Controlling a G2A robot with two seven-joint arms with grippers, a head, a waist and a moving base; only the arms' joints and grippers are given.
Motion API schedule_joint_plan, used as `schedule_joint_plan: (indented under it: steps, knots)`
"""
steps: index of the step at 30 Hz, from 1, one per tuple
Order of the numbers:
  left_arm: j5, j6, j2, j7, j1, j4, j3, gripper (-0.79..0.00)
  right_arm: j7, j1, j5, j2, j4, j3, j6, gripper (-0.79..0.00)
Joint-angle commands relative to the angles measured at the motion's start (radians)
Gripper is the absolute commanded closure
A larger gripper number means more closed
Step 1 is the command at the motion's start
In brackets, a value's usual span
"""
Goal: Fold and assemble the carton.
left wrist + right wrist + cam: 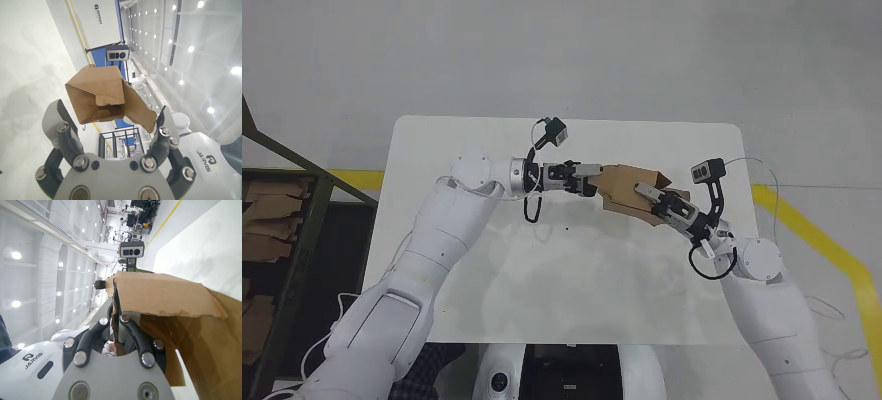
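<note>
Cardboard carton [627, 188] held up over far half of table [542, 290]. Right gripper [114, 313] clamped on one carton wall. Left gripper [112, 111] spread wide at open end, gripping nothing; loose flap [140, 111] just beside one finger [163, 121].

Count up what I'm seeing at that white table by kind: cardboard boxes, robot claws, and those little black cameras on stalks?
Brown cardboard carton: 1
Grey metal grippers: 2 (left gripper, right gripper)
Small black wrist cameras: 2
Total: 5
</note>
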Motion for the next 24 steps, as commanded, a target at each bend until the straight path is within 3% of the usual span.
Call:
schedule_joint_plan:
  steps: [1, 24]
  knots:
    - [-0.001, 0.0, -0.001, 0.004, -0.004, 0.01, 0.003, -0.785, 0.002, -0.005, 0.0, 0.001, -0.008, 0.003, -0.003, 0.0]
    - [-0.013, -0.008, -0.009, 0.006, -0.009, 0.041, 0.041, -0.785, 0.077, -0.021, 0.178, 0.004, -0.041, 0.026, 0.024, 0.0]
